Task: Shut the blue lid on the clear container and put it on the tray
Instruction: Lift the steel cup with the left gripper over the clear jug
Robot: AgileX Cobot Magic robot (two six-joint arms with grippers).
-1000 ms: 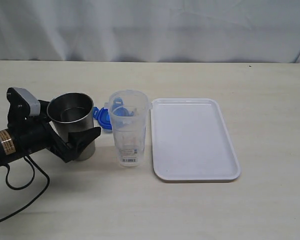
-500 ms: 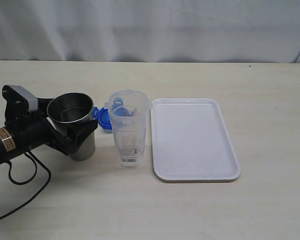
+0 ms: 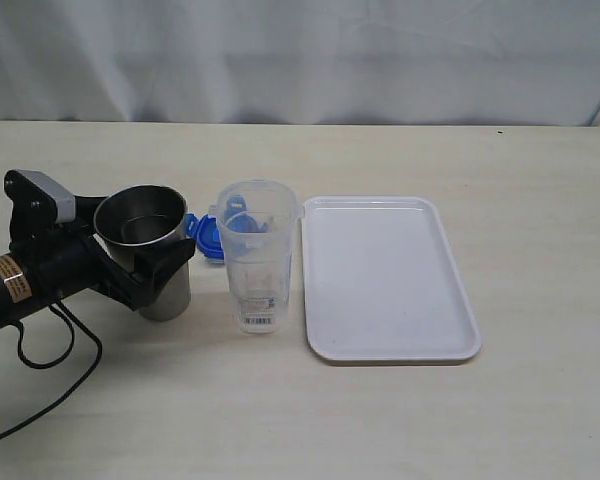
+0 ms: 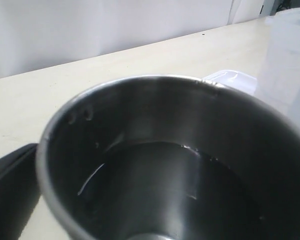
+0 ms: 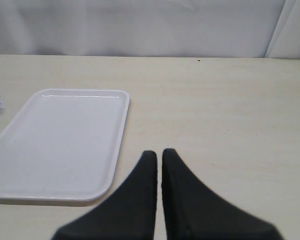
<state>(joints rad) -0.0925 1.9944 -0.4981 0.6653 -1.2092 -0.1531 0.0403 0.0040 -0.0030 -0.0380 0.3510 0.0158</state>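
The tall clear plastic container (image 3: pixel 257 265) stood upright and uncovered near the middle of the bench (image 3: pixel 430 420). Just beside it, on the side toward the right edge, lay the flat white rectangular tray (image 3: pixel 390 355). The small blue plastic lid (image 3: pixel 204 240) lay flat on the bench behind the container, toward the far edge, partly seen through its wall and close to a grey steel cup (image 3: pixel 140 215). The left jaws stood spread wide, one on each side of that cup. Whether they pressed its wall was hard to tell, the far one being hidden. The right jaws were closed together on nothing, low over the bench and facing the tray.
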